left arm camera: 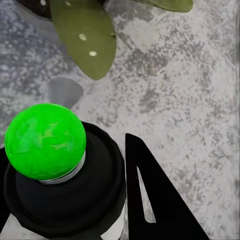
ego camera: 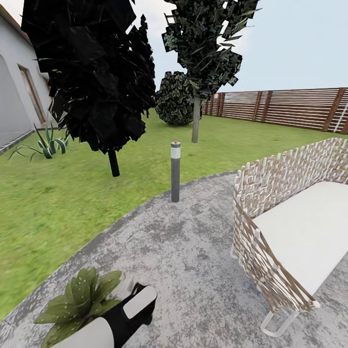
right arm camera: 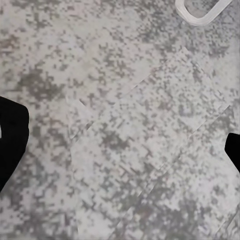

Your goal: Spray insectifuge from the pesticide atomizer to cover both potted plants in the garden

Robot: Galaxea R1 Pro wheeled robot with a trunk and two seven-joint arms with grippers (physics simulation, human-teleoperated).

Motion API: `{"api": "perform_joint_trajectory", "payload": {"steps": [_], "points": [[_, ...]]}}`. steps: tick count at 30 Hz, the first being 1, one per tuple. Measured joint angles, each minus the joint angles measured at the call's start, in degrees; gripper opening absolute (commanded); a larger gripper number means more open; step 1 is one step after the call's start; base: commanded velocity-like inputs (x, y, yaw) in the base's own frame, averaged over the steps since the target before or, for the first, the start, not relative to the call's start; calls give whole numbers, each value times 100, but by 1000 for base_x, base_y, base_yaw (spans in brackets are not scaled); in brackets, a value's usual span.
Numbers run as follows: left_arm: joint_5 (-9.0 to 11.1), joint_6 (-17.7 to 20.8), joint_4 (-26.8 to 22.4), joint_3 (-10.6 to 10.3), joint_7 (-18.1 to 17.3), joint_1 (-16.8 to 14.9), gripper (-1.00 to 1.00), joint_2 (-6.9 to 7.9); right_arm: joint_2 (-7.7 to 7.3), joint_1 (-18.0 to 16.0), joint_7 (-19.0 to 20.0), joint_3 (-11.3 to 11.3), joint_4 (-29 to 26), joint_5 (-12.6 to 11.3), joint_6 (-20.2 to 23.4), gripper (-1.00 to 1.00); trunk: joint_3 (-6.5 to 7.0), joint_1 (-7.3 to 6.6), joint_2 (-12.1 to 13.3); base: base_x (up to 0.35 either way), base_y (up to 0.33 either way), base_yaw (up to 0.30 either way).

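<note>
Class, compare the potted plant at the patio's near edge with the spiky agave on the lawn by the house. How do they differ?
The potted plant has broad, white-speckled leaves; the agave has narrow, striped, spiky ones. The plant stands on the grey paving; the agave stands by the lawn's edge near the house. Both are low green rosettes.

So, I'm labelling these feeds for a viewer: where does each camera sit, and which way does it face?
Head view: high on the robot, facing forward and down over the patio, lawn and wicker seat; the left arm shows at the bottom.
Left wrist view: on the left arm, looking down along a black finger at paving and a green-topped dark object.
Right wrist view: on the right arm, looking down at paving; the right gripper is spread wide.
Shared: the head and left wrist views both catch the potted plant.
</note>
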Motion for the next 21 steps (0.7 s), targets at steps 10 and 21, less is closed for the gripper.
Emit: {"api": "perform_joint_trajectory", "payload": {"steps": [10,21], "points": [[-704,32,220,-42,-514,44,-100,65,0,0,0,0,0,0,-1,100,0,0,0,0,0,0],[-210,494,1260,-8,-1965,45,-100,-278,0,0,0,0,0,0,-6,100,0,0,0,0,0,0]]}}
